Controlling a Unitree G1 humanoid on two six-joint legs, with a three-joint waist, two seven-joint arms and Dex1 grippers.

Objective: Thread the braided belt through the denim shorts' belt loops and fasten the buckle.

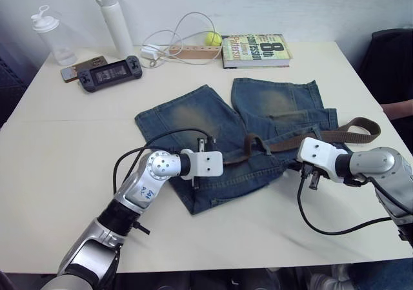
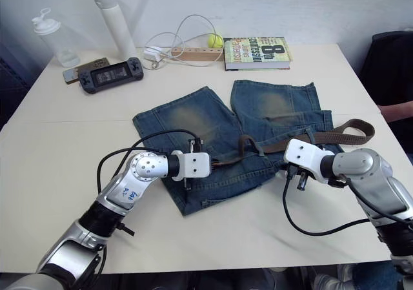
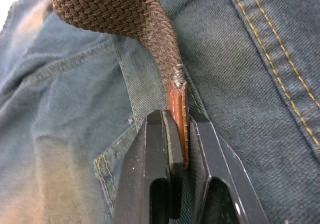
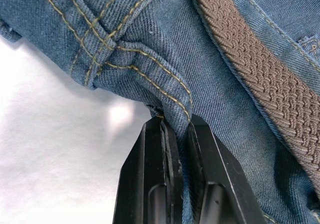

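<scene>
While pinched, braided belt (image 1: 303,139) lengthwise.

Left arm reaches forward from the lower left, elbow bent, wrist turned toward the right. Left gripper (image 3: 181,149) has its two black fingers pinched together on a thin strip held edge-on between the pads. Right arm comes in from the right edge, forearm pointing left. Right gripper (image 4: 176,134) fingers are clamped on a fold of fabric.
</scene>
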